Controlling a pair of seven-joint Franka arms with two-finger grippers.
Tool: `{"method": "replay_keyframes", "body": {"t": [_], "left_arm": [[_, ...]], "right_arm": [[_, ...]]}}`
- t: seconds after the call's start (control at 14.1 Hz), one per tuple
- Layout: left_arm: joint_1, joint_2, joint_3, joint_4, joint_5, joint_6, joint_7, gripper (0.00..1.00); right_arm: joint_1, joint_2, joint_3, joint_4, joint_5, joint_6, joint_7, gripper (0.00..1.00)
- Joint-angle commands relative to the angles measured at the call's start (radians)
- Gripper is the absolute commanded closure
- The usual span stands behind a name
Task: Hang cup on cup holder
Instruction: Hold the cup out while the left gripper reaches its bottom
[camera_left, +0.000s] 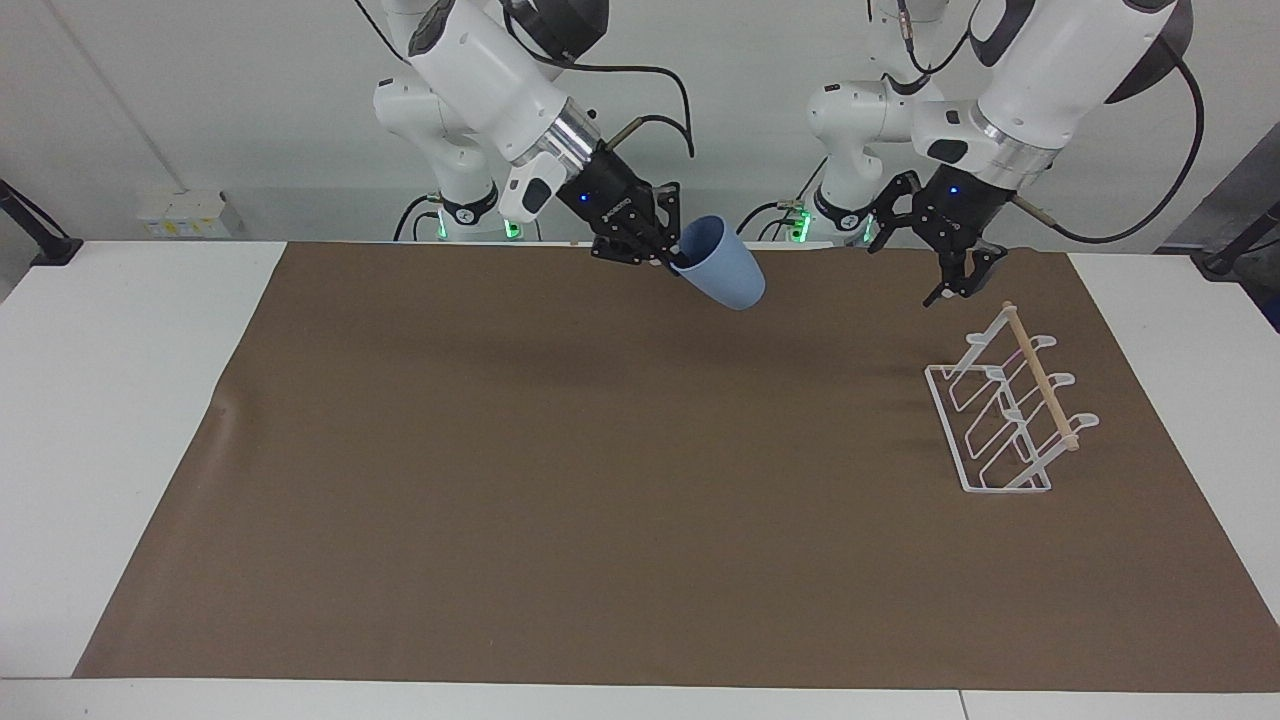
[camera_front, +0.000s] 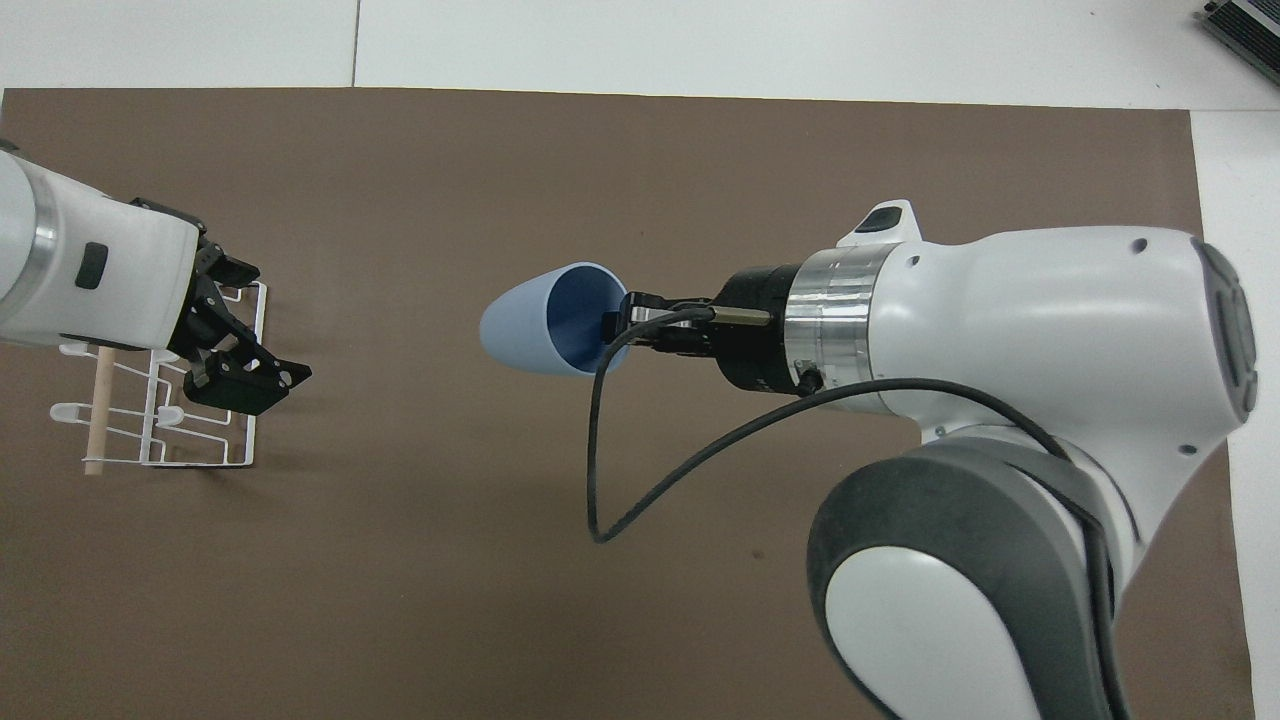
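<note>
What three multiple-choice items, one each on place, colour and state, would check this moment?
1. Where is the cup holder?
A. toward the left arm's end of the table
B. toward the right arm's end
C. mid-table

2. What colour is the cup?
A. red
B. light blue
C. green

3. What state is the cup in?
A. hung on the holder
B. standing on the mat
C. held tilted in the air

Key:
1 A, the holder stands on the brown mat below the open left pincer.
2 B, its wall and inside both show light blue.
3 C, the right pincer is shut on its rim over the mat, with its mouth turned sideways.
</note>
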Motion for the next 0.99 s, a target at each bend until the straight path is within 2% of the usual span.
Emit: {"method": "replay_keyframes", "body": {"t": [0.0,0.35,0.57,0.92], "left_arm": [[-0.023,-0.024,0.015,-0.031,-0.051,0.042,0.092,0.0],[-0.021,-0.021,0.016,-0.031,-0.159,0.098,0.181,0.0],[-0.023,-0.013,0.015,-0.029,-0.183,0.172,0.186,0.0],[-0.035,-0.008,0.0,-0.014,-0.242,0.161,0.186,0.0]], "right_arm": [[0.033,-0.014,-0.002,-0.021,0.099,0.089,0.019,1.0],[0.041,-0.012,-0.002,-0.021,0.113,0.102,0.027,1.0],[0.042,-0.012,0.0,-0.021,0.113,0.102,0.027,1.0],[0.045,-0.014,0.0,-0.021,0.113,0.102,0.027,1.0]]}}
